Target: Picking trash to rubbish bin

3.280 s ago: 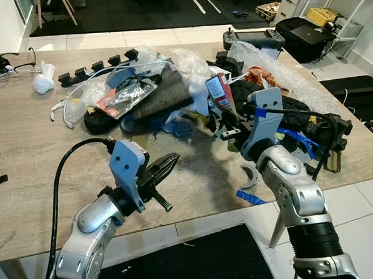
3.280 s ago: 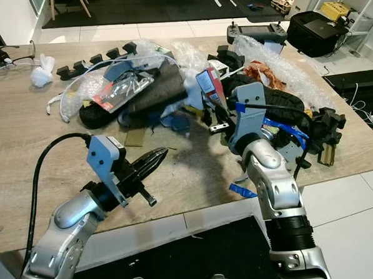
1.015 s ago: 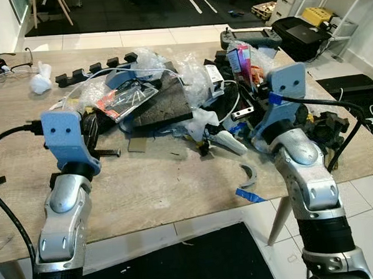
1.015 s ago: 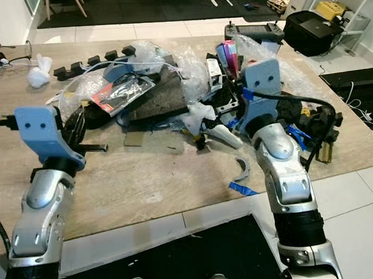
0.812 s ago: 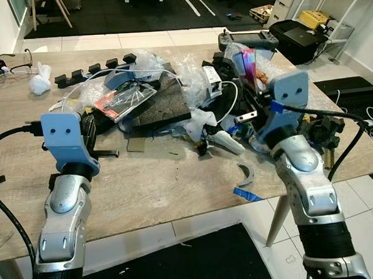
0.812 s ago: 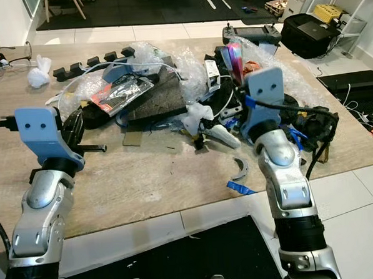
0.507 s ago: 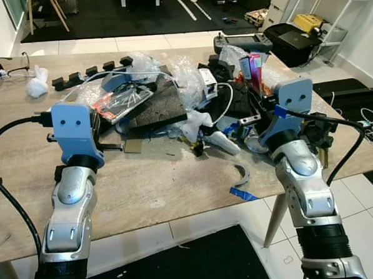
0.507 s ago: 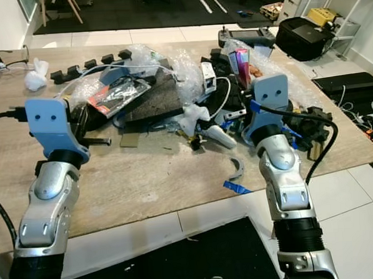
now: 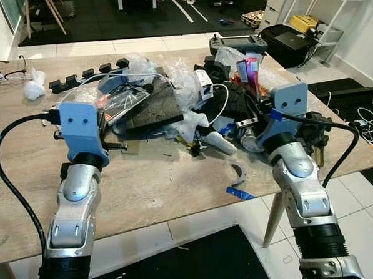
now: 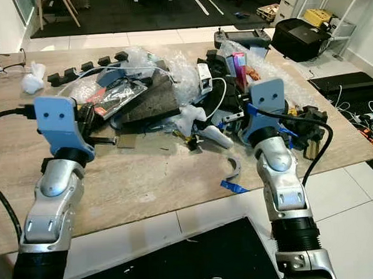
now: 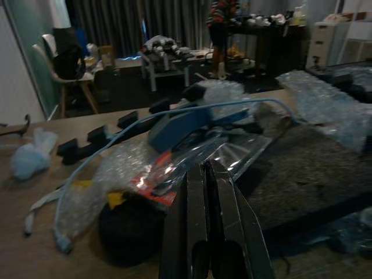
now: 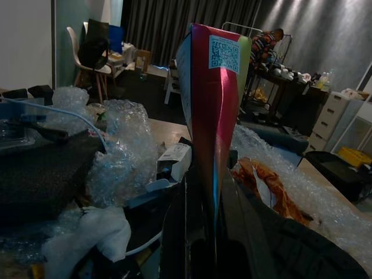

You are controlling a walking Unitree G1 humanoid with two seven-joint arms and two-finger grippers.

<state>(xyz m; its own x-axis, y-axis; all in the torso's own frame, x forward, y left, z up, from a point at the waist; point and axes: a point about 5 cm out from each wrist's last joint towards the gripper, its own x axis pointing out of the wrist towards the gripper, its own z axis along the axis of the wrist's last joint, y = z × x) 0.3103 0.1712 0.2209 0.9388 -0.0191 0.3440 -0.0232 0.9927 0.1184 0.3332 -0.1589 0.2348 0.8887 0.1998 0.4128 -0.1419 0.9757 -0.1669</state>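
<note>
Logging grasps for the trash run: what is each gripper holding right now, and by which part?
The right gripper pinches the pink packet by its lower end. The left gripper is shut on nothing.

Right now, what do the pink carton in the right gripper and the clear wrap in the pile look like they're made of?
The pink carton, pinched in the right gripper, looks like glossy printed cardboard: creased flat, with a printed code. The clear wrap looks like plastic bubble wrap, translucent with rows of small bubbles.
</note>
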